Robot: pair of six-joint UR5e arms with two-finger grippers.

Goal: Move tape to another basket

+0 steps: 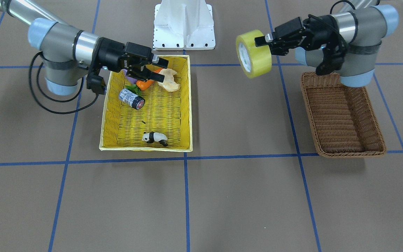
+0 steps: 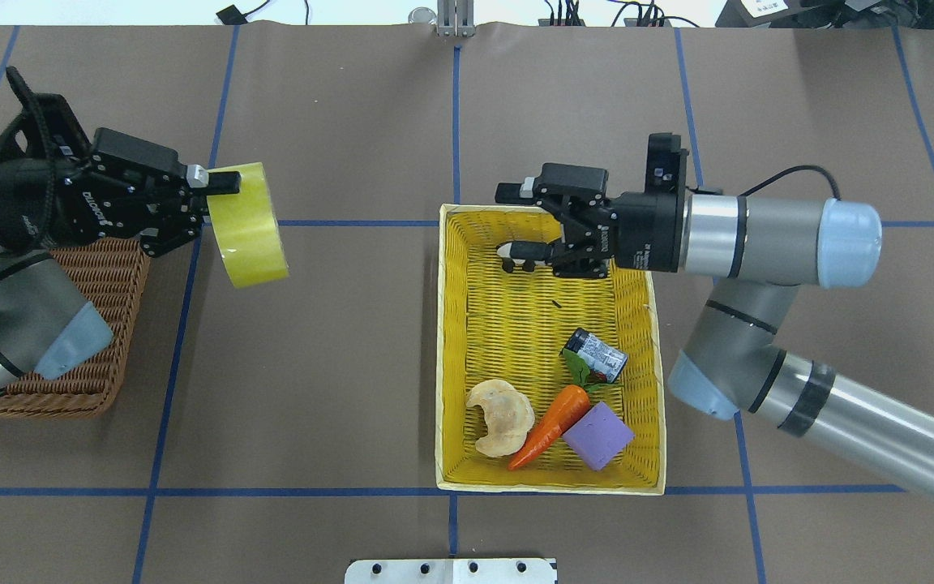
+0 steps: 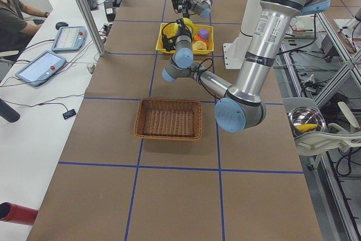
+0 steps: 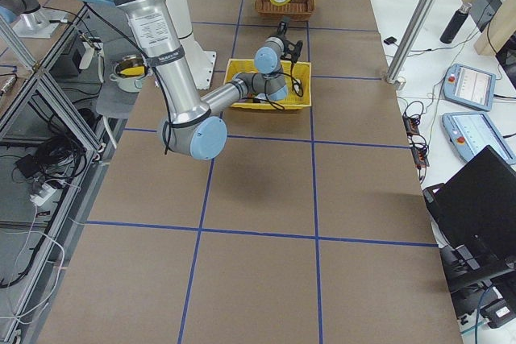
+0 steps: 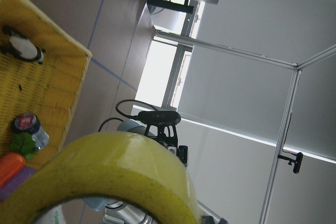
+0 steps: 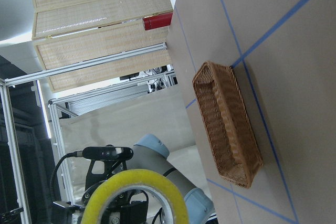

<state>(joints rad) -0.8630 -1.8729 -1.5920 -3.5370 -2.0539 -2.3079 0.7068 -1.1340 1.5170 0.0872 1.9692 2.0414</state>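
The tape point(image 1: 254, 52), a wide yellowish roll with a white core, hangs on edge in the air between the two baskets. My left gripper point(image 1: 262, 42) is shut on its wall, and also shows from overhead point(image 2: 220, 191) with the tape point(image 2: 248, 223). The tape fills the bottom of the left wrist view point(image 5: 121, 166). The brown wicker basket point(image 1: 341, 115) sits under the left arm, beside the tape, with nothing visible in it point(image 2: 102, 324). My right gripper point(image 2: 516, 221) is open and empty over the far end of the yellow basket point(image 2: 548, 487).
The yellow basket holds a toy panda point(image 2: 520, 253), a small black-and-white can point(image 2: 594, 355), a carrot point(image 2: 552, 426), a purple block point(image 2: 597, 436) and a pale bread piece point(image 2: 499, 415). The white robot base point(image 1: 184, 24) stands at the table's robot side. Brown table lies between the baskets.
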